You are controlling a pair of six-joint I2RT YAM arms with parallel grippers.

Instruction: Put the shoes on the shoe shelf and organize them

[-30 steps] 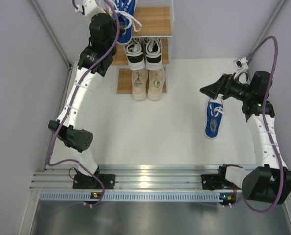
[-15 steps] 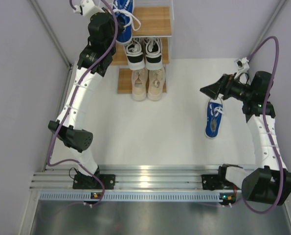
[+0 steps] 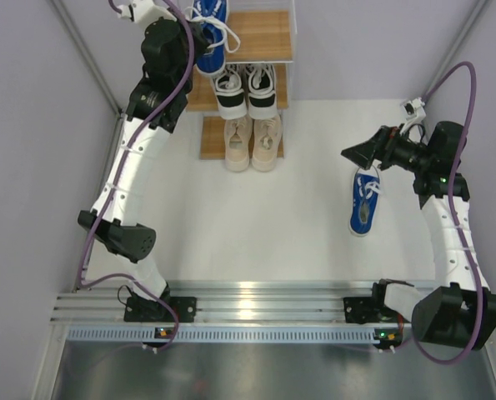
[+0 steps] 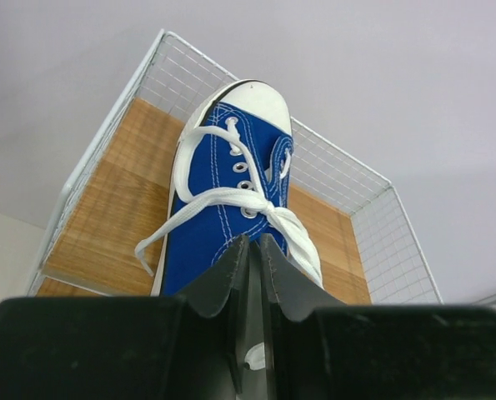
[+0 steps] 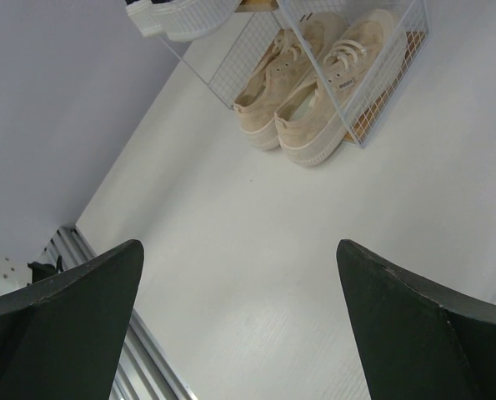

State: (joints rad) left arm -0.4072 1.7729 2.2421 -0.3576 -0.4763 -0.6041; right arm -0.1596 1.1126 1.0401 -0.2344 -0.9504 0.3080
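Left claw (image 4: 253,242), jaws drawn to a narrow slit, sits at the heel of the blue shoe (image 4: 231,167), which lies toe-to-rear on the top board of the shoe shelf (image 4: 106,217); any pinch on the heel is hidden. Good practice: square the shoe on the left half, leaving room for the second blue shoe (image 3: 364,204) on the bench (image 3: 256,225). Left arm reaches far forward; right claw (image 5: 237,246) gapes wide near that shoe
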